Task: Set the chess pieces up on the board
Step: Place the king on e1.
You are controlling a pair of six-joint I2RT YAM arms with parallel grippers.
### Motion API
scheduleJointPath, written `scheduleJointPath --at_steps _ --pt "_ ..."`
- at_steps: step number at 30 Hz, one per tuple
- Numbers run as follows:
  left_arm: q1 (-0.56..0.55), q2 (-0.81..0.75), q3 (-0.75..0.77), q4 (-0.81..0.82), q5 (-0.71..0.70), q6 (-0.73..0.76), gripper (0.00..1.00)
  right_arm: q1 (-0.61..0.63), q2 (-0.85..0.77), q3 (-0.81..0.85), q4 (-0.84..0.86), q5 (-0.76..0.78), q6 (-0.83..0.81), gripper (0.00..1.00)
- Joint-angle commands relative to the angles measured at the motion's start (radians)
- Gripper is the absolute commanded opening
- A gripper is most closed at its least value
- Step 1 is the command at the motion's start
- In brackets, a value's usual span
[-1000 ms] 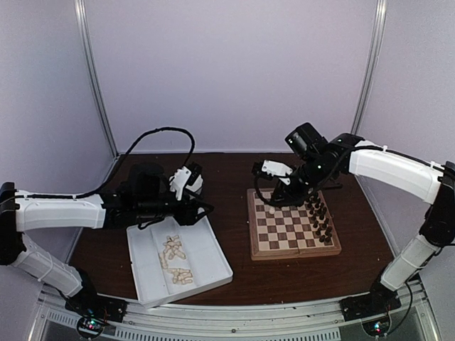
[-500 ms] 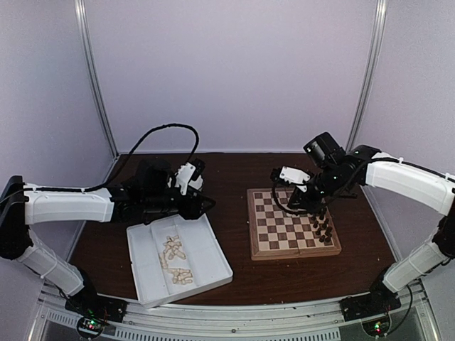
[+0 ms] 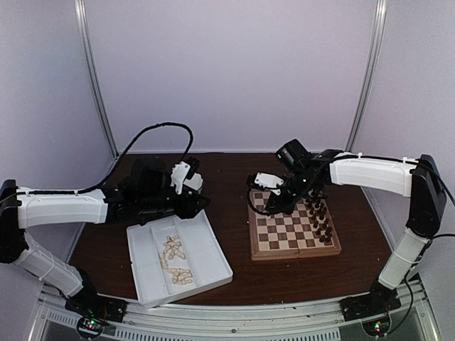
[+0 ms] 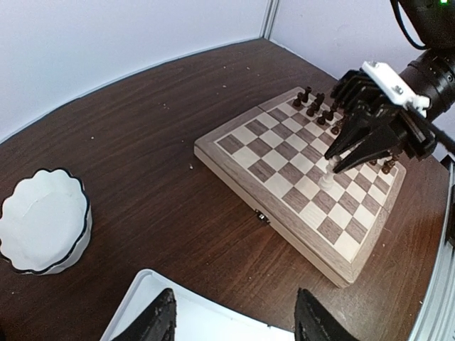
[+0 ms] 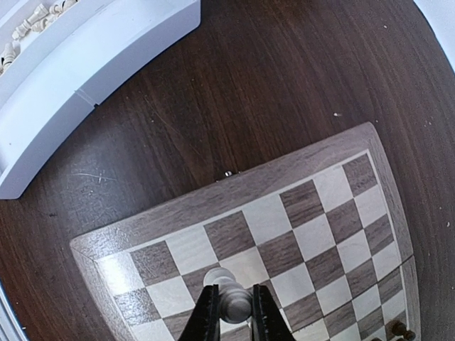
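Right pincer (image 5: 229,318) is gripping a cream pawn (image 5: 229,298) low over the board (image 5: 306,227), bottom centre of the wrist frame: placing is underway. Next, I judge, seating it upright, then releasing gently.

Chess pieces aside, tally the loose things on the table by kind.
Board: 1
Tray: 1
Bowl: 1
Total: 3
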Motion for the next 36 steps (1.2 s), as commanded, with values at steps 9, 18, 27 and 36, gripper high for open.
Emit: scheduleJointPath --at_steps 9,18,27,36 --pt "0.015 -0.049 -0.029 -0.012 -0.047 0.007 0.56 0.039 0.094 0.024 0.118 0.007 -0.035 0.0" --pt "0.017 -0.05 -0.027 -0.016 -0.048 0.004 0.56 0.038 0.131 0.021 0.132 0.035 -0.041 0.0" --pt "0.017 -0.055 -0.031 -0.017 -0.047 -0.001 0.56 0.038 0.149 0.018 0.138 0.058 -0.041 0.01" --pt "0.017 -0.067 -0.041 -0.018 -0.048 -0.009 0.56 0.036 0.147 0.008 0.134 0.058 -0.04 0.02"
